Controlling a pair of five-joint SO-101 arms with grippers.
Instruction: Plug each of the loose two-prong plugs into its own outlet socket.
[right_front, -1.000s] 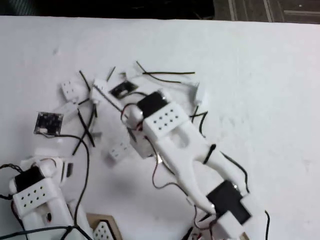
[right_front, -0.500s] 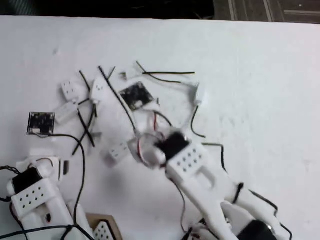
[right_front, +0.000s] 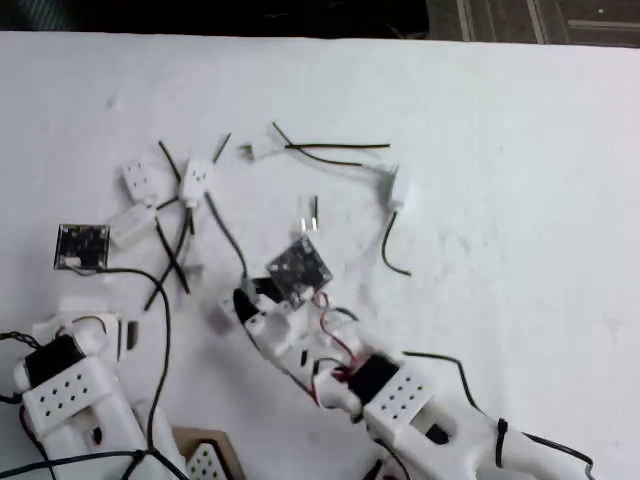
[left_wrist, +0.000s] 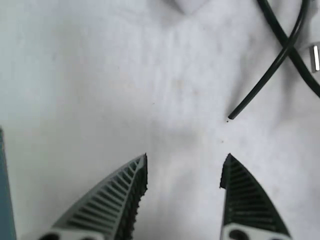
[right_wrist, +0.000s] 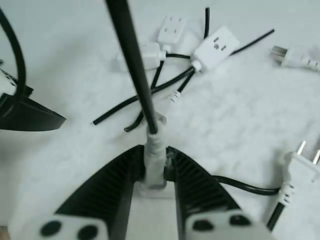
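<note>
— Gripping anything with the right end effector (right_wrist: 154, 152)?
— Yes: clamped shut around a white plug (right_wrist: 153, 140) with a black cord (right_wrist: 132, 65), toward the near middle of the table (right_front: 520, 150).
— And with the left end effector (left_wrist: 186, 159)?
— Nothing; spread open over bare table at the near left.
— Sockets?
— Lying far left: left outlet socket (right_front: 143, 178) and right outlet socket (right_front: 195, 180), well apart from the gripped plug. Another loose plug (right_wrist: 300, 172) close by.

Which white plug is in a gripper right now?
The plug clamped in the right gripper, black cord running away; the near loose plug and the far loose plug lie on the table, prongs bare.
</note>
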